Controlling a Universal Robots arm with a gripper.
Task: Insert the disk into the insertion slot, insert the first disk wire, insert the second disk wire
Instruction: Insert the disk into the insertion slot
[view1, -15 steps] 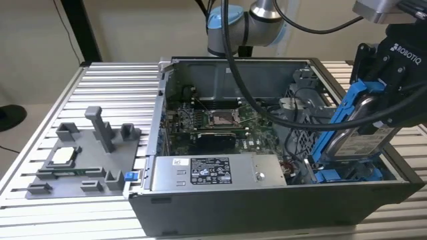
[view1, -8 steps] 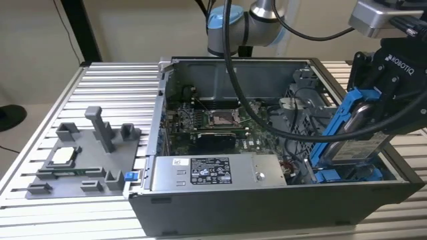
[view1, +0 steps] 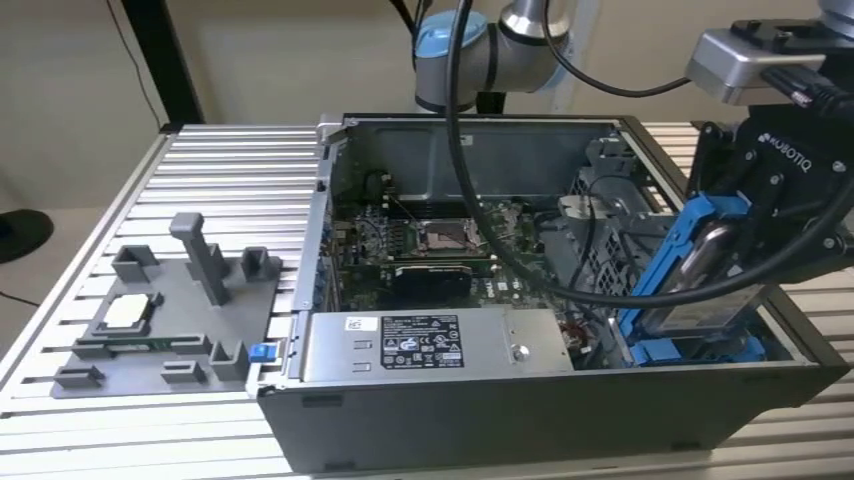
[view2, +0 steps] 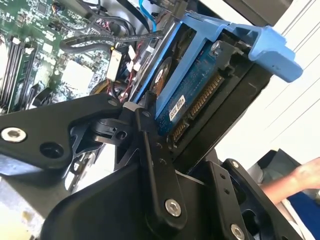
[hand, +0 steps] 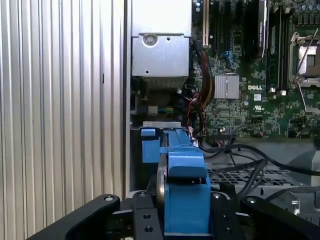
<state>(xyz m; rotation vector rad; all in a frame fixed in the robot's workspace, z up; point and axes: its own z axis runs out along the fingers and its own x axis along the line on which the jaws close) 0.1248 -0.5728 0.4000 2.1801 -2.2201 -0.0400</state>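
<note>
A ribbed aluminium bench (view1: 227, 160) carries the black computer case (view1: 534, 420). The black tool (hand: 182, 217) grips the silver disk in its bright blue plastic frame (view1: 694, 270), tilted, lower end at the insertion slot (view1: 654, 352). Best squared to it before pushing, clear of the black cables (hand: 250, 152) beyond.

A plain tan wall (view1: 267, 50) runs across the top of the exterior view. A black post (view1: 167, 60) stands in the upper left. A silver table (view1: 227, 160) with long ridges sits in the middle. Pale floor (view1: 16, 280) shows at the left edge.
</note>
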